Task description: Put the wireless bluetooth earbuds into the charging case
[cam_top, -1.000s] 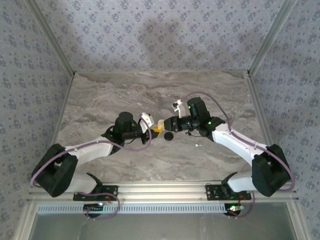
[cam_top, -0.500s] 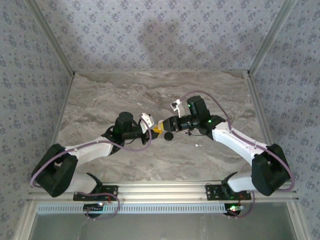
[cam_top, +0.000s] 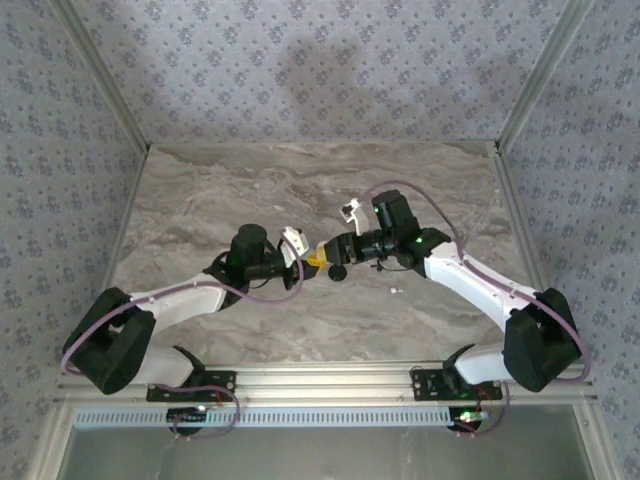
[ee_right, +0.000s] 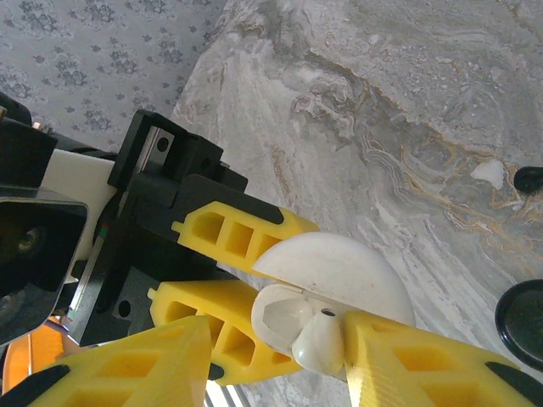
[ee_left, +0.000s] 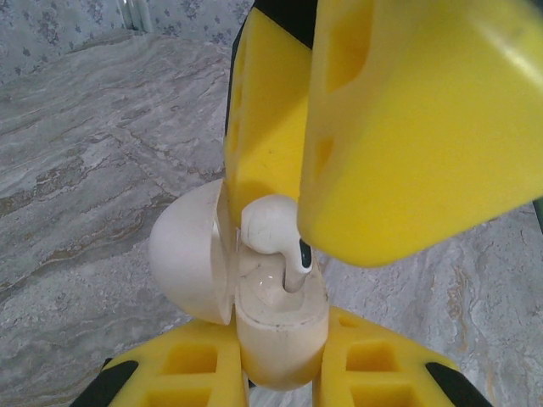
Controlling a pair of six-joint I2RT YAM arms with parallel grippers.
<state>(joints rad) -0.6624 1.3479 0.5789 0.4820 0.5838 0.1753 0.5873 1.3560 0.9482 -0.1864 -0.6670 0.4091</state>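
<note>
Overhead, the left arm (cam_top: 180, 295) is seen reaching from the lower left of the frame towards the middle of the grey marbled worktop (cam_top: 200, 190). In the left wrist view, the left gripper (ee_left: 280, 373) is found at the bottom edge. Its yellow fingers (ee_left: 191, 373) are closed narrowly on the base of the charging case (ee_left: 280, 326), one on each side, so the case is held above the worktop near its centre. The lid (ee_left: 191, 254) of the case is swung open to the left. One earbud (ee_left: 273, 231) is seated in the open case, with its stem pointed down into the cavity and a dark mark on the stem.

To the right of the case, the right gripper (ee_right: 278, 335) is met from the other side. Its fingers (ee_right: 424, 365) are parted to a middling width around the earbud. One finger is right beside the earbud, while a clear gap is left between the earbud and the other finger; whether the near one is touching cannot be told.

Just below the meeting point in the top view, a black disc (cam_top: 338, 272) is laid flat on the worktop. Further right and a little lower, a second earbud (cam_top: 397, 291) is laid alone on the worktop, apart from both grippers. At the far right, the right arm (cam_top: 480, 290) is stretched back to the lower right corner of the frame.
</note>
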